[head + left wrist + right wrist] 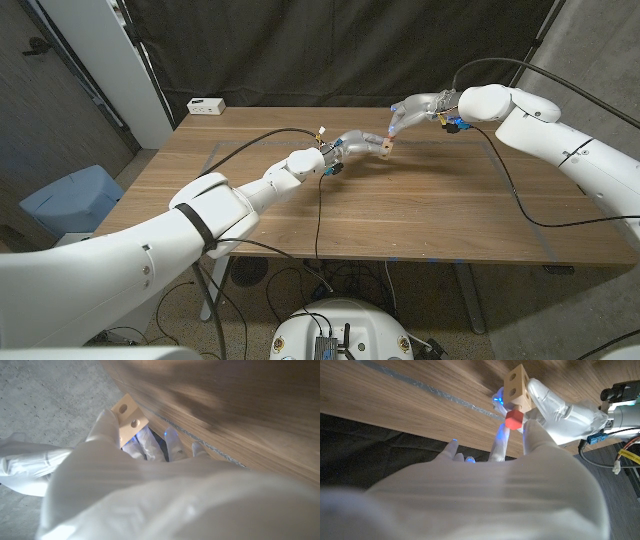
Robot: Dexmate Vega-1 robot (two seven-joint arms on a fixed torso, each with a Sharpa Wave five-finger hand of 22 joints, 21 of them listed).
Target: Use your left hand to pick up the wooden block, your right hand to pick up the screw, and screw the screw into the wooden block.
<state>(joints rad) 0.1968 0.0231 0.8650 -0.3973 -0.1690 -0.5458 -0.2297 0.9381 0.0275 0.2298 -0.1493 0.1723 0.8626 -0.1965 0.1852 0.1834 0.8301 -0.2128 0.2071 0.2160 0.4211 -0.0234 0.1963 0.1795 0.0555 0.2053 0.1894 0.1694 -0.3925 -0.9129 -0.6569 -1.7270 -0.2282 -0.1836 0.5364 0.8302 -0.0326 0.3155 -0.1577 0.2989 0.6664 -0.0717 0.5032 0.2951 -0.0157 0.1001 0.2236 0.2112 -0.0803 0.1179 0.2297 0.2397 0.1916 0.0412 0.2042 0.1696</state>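
In the head view, the left hand (352,141) holds the wooden block (385,147) above the far middle of the table (420,210), and the right hand (412,110) reaches down to it from the far right. In the left wrist view, the left hand's fingers (107,425) clamp the pale block (129,416), two holes showing. In the right wrist view, the right hand's fingers (534,430) pinch the red-headed screw (514,418), its head against the block's (518,385) underside.

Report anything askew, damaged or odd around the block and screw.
Nothing stands out. The left hand holds the wooden block above the table, and the right hand holds the red-headed screw against one face of it. No damage shows.
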